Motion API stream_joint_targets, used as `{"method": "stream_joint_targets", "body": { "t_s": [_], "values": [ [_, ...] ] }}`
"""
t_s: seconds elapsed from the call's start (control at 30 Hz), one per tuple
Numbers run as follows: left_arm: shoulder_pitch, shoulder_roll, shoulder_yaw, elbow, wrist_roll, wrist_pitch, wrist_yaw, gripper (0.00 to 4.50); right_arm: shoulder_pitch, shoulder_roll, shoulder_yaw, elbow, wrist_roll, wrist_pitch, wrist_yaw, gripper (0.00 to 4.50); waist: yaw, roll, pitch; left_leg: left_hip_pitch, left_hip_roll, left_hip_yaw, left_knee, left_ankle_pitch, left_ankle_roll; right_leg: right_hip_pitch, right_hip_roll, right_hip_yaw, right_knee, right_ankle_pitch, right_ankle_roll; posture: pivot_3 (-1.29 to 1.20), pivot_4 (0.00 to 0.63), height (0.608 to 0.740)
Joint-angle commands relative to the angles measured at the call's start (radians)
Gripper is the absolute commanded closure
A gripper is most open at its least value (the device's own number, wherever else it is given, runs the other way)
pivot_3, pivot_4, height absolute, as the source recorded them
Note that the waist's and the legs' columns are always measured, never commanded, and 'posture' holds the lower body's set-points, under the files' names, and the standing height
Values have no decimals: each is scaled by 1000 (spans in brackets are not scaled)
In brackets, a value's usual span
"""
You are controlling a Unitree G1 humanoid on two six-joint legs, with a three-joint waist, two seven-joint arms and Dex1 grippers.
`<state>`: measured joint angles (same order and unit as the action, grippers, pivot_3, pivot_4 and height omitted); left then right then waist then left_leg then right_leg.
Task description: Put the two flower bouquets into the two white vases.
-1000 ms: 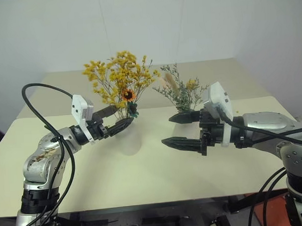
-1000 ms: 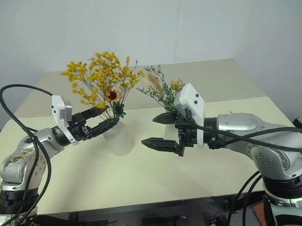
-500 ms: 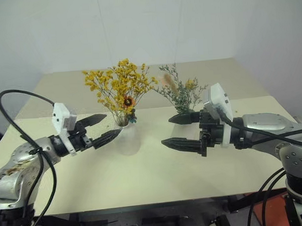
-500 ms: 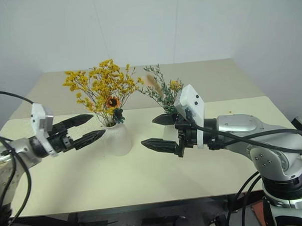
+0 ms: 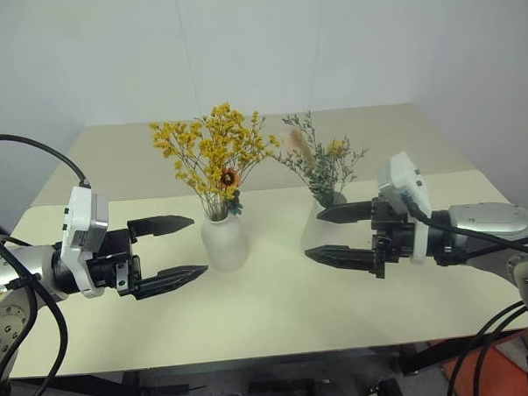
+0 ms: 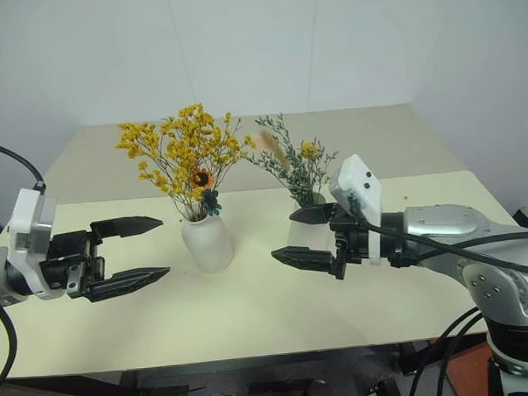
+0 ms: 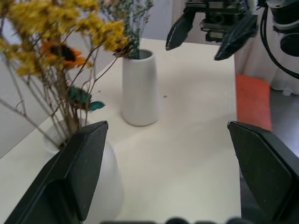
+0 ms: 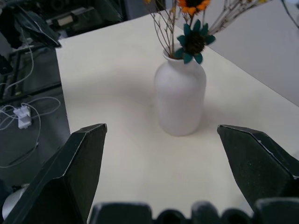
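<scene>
The bushy yellow bouquet, with an orange and a teal bloom, stands in the rounded bottle-shaped white vase mid-table. To its right, the grey-green bouquet stands in the plain white cylinder vase. My left gripper hovers open just left of the bottle vase, apart from it and holding nothing. My right gripper is open and empty in front of the cylinder vase, partly hiding it. Between the right wrist view's fingers sits the bottle vase.
The cream table has free room in front of the vases and behind them. A white wall stands behind the table. Cables trail from both arms at the left and right edges.
My left gripper has drawn back from the yellow bouquet's stems, toward the left and nearer to me, staying open. My right gripper has shifted slightly to the right. Both bouquets stay in their vases.
</scene>
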<state>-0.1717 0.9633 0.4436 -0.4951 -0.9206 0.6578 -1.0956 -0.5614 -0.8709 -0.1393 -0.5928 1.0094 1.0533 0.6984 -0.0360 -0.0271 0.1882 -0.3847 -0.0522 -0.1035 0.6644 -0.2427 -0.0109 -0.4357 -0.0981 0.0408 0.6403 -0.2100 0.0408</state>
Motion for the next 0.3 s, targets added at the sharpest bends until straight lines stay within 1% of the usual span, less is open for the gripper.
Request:
{"method": "stream_joint_targets", "body": {
  "t_s": [0.03, 0.2, 0.3],
  "values": [
    [-44, 28, -20, -6, -28, 5, -20, 16, 20, -27, -67, -46, 45, -13, 1, 0, 0, 0, 0, 0, 0, 0, 0, 0, 0, 0, 0, 0, 0, 0, 0, 0, 150, 740],
    [-98, 22, -72, 14, -31, -1, -33, 16, 76, -64, -107, -65, 54, -12, -19, 0, -2, 0, 0, 1, 1, 0, 0, 0, 0, 1, 1, 0, 0, 0, 0, 0, 150, 740],
    [-101, 43, -76, 28, -25, -3, -68, 16, 115, -95, -138, -67, 45, -22, -5, 0, -2, 0, 0, 1, 1, 0, 0, 0, 0, 1, 1, 0, 0, 0, 0, 0, 150, 740]
  ]
}}
